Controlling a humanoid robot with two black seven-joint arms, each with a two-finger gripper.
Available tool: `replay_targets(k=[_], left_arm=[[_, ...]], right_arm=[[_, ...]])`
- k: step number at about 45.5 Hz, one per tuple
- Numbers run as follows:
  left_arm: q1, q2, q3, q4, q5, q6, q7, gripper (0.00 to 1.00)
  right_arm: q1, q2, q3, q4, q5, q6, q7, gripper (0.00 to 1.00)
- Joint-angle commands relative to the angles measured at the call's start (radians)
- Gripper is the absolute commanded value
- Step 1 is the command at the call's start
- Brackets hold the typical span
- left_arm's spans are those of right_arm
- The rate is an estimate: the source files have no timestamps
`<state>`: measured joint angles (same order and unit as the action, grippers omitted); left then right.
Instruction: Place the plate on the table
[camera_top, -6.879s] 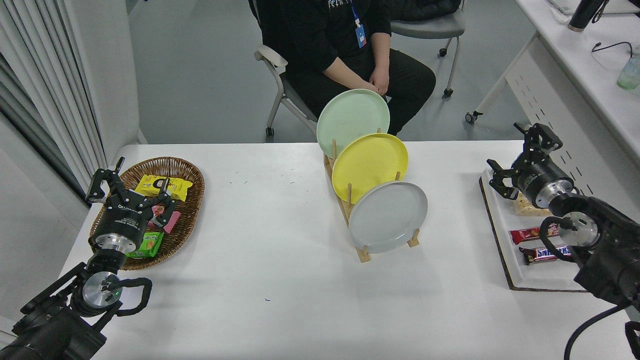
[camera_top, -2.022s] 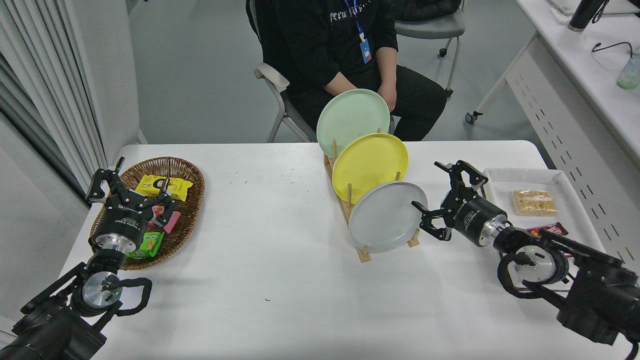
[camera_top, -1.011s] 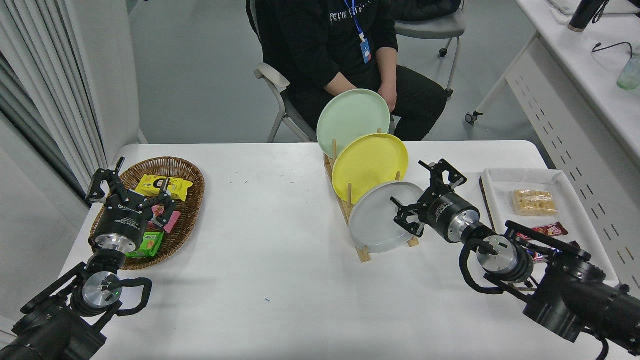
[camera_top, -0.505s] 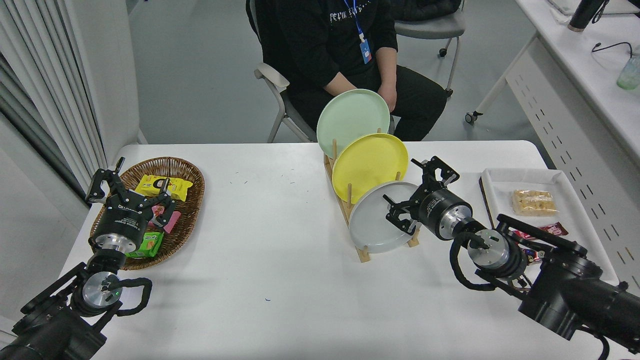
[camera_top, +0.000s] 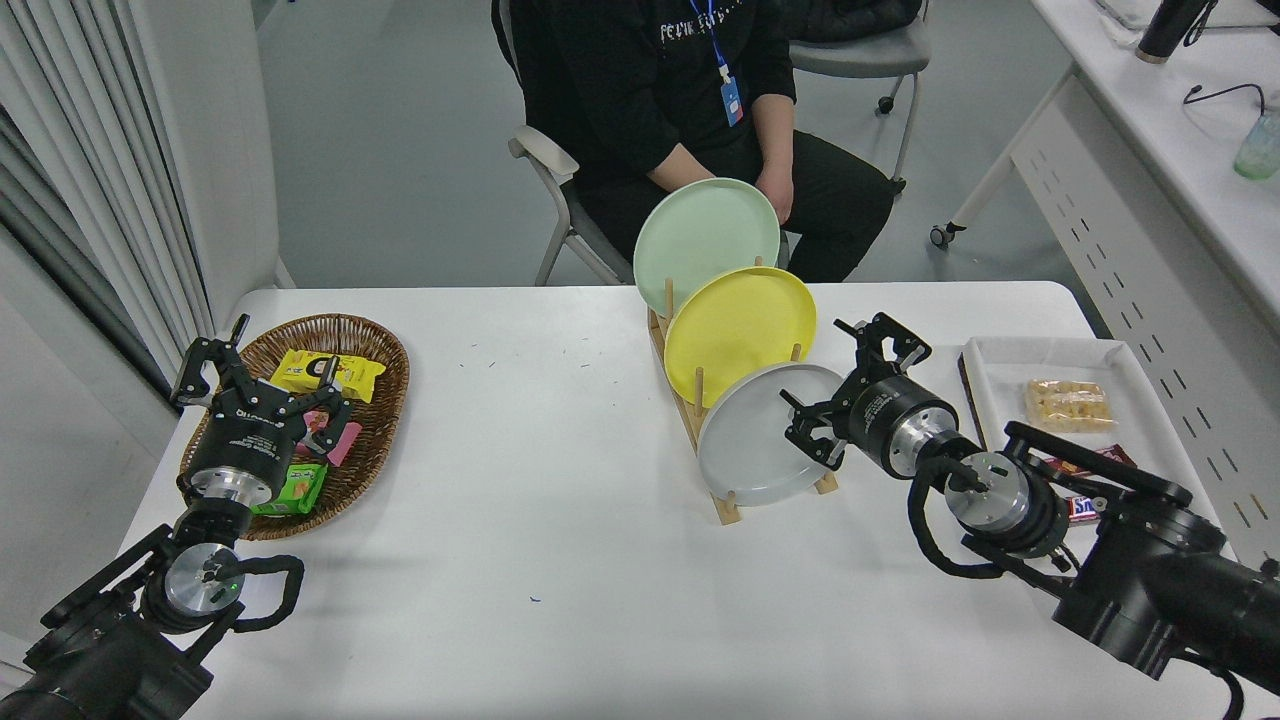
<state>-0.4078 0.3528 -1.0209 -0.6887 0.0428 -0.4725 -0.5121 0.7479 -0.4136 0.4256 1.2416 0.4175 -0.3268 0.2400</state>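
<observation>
The light-grey plate leans upright in the front slot of a wooden rack on the white table. Behind it in the same rack stand a yellow plate and a pale green plate. My right gripper is at the grey plate's right rim, open, its fingers spread on either side of the rim's upper right part without closing on it. My left gripper is parked open over the basket at the lower left.
A wicker basket with snack packets sits at the left. A white tray with snacks and chocolate bars lies at the right, close to my right arm. A seated person is just beyond the table's far edge, behind the rack.
My right arm swung in from the tray side to the grey plate's right rim. In the last half second it drew back slightly to the right. The plate stays in the rack.
</observation>
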Motion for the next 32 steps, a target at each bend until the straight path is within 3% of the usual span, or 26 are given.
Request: replay_targets(k=[1, 32], left_arm=[[0.0, 0.0, 0.001, 0.0, 0.0, 0.0, 0.0, 0.98], [0.0, 0.0, -0.001, 0.0, 0.0, 0.0, 0.0, 0.98]], right_arm=[[0.021, -0.004, -0.004, 0.004, 0.001, -0.035, -0.001, 0.92], [0.037, 0.007, -0.014, 0.006, 0.021, -0.112, -0.007, 0.87]])
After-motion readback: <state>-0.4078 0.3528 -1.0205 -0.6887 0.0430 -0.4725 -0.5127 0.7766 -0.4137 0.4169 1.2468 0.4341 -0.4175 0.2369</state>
